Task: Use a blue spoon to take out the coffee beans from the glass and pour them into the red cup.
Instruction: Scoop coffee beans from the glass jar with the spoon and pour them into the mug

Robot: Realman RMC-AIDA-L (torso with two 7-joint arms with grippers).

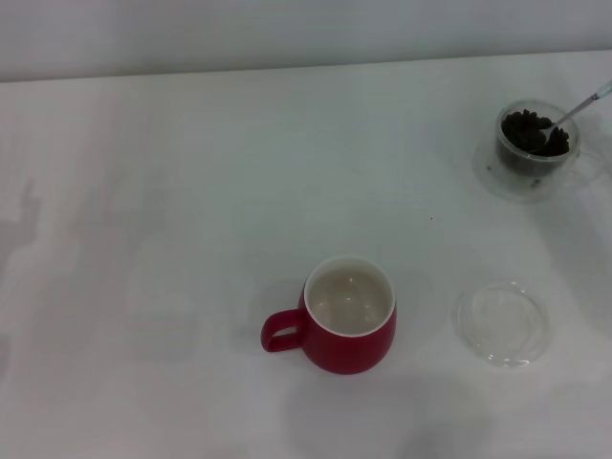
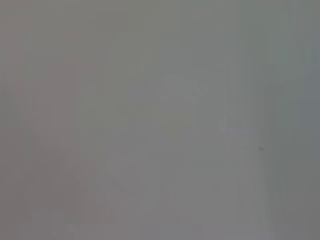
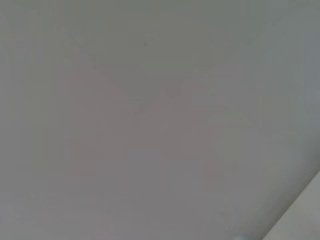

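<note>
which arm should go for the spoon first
Right, probably. The blue spoon stands in the glass of coffee beans at the table's far right, the right arm's side. Neither gripper is in view, so this rests on position alone.

my right wrist cam, pretty much just a plain pale grey-white surface [image 3: 150, 120] filling the shot, a lighter strip [image 3: 300, 212] cutting across one corner
</note>
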